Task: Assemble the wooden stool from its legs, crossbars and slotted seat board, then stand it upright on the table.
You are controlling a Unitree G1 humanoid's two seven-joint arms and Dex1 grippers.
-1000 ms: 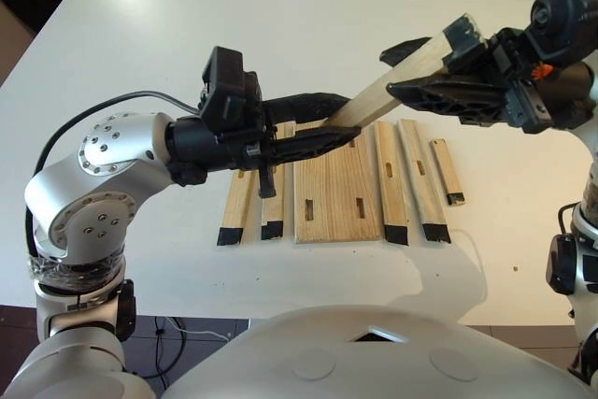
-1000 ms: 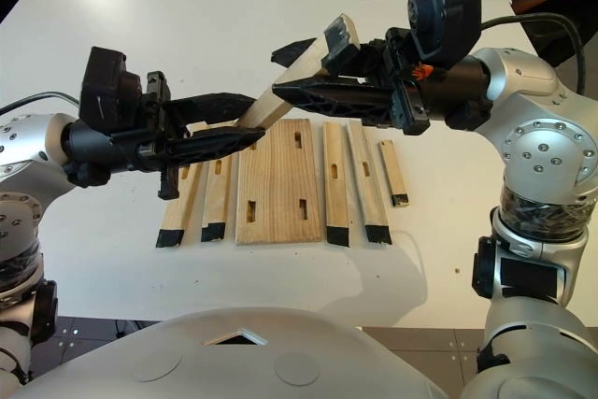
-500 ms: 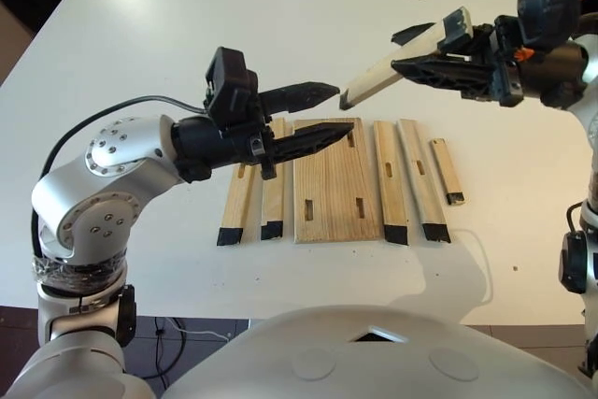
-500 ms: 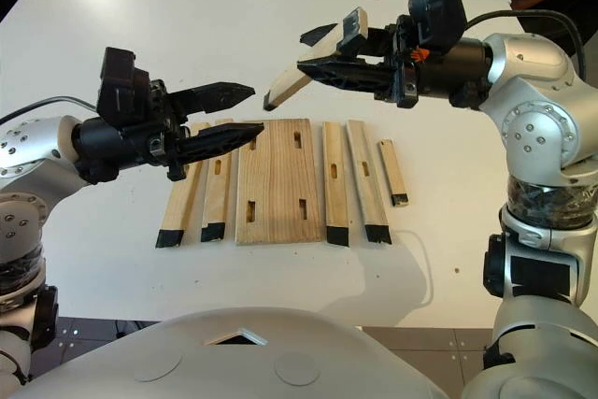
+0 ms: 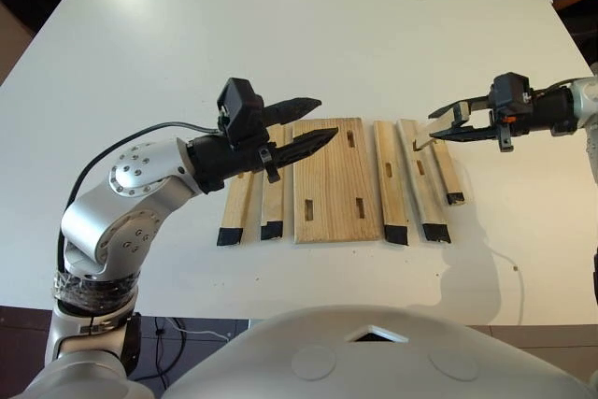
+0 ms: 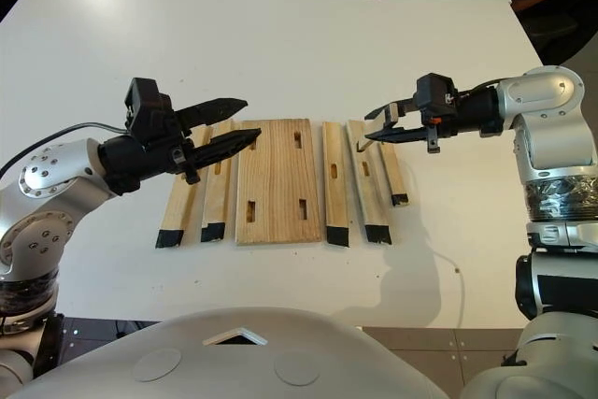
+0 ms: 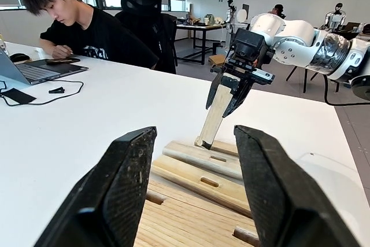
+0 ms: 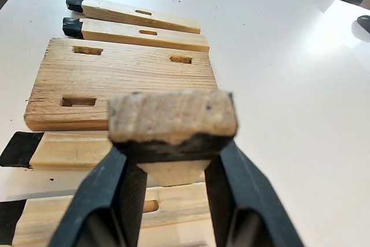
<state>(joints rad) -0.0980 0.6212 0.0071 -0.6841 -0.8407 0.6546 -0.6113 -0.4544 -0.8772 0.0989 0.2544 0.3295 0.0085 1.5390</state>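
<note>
The left end effector (image 5: 323, 119) hung with its fingers apart over the upper left corner of the seat board (image 5: 338, 184), mid-frame on the tabletop (image 5: 140, 63). At the right, the right end effector (image 5: 435, 126) was clamped on a short crossbar (image 7: 215, 114), its low end touching a leg (image 5: 419, 179).

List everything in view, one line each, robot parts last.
table: one, white, under everything
seat board: one, pale wood, four slots, flat at the centre
left legs: two, pale wood with black tips, flat left of the board
right legs: two, same colours, flat right of the board
loose crossbar: one, pale wood, flat, rightmost
held crossbar: one, pale wood, tilted, in the right pincer
left pincer: black, open, empty, above the board's left edge
right pincer: black, shut on the held crossbar
</note>
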